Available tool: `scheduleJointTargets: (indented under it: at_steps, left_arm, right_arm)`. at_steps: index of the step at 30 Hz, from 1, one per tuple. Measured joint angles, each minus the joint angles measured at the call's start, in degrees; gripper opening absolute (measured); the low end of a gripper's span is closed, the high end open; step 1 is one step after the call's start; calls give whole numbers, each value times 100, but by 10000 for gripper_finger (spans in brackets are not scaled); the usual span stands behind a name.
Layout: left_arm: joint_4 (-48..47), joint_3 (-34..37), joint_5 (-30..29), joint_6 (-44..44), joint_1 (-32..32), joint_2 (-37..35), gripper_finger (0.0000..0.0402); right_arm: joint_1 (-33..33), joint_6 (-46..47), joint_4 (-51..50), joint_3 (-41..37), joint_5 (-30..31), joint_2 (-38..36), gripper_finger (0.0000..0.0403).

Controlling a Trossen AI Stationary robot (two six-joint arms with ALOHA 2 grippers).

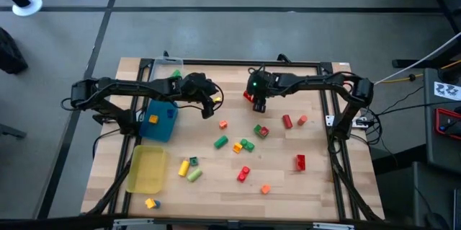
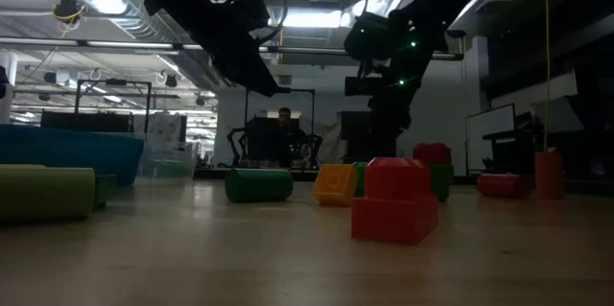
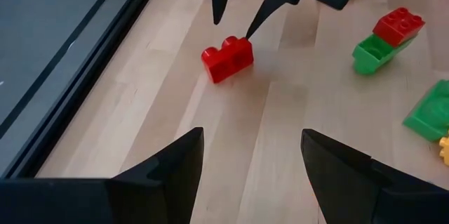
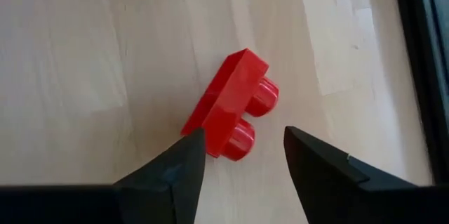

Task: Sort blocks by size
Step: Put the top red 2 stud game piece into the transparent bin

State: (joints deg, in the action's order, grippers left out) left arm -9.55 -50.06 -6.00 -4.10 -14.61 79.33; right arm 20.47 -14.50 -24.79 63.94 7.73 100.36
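My right tool (image 4: 238, 154) hangs over the far middle of the bench (image 1: 317, 179), jaws parted around a red two-stud brick (image 4: 228, 108) lying there, not gripping it. My left tool (image 3: 249, 157) hovers nearby, wide open, holding nothing. Other blocks (image 1: 245, 145) lie scattered mid-bench.

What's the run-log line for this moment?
right pincer: open over red two-stud plastic brick, brick on table | left pincer: open, empty, beside blue tray

Two matte black jointed arms trail black cables. Each claw, left claw (image 3: 249, 164) and right claw (image 4: 238, 154), has tapered wedge fingers; green lights glow behind the right claw.
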Motion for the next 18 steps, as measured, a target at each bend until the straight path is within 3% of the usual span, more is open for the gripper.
scheduleJointTargets:
  at_steps: [9, 18]
  left_arm:
    - [-1, 0, 0, 0, 0, 0, 224]
    - [-1, 0, 0, 2, 0, -2, 224]
  right_arm:
    - [-157, 79, 190, 0, -70, 0, 193]
    - [-217, 79, 146, 0, 227, 0, 193]
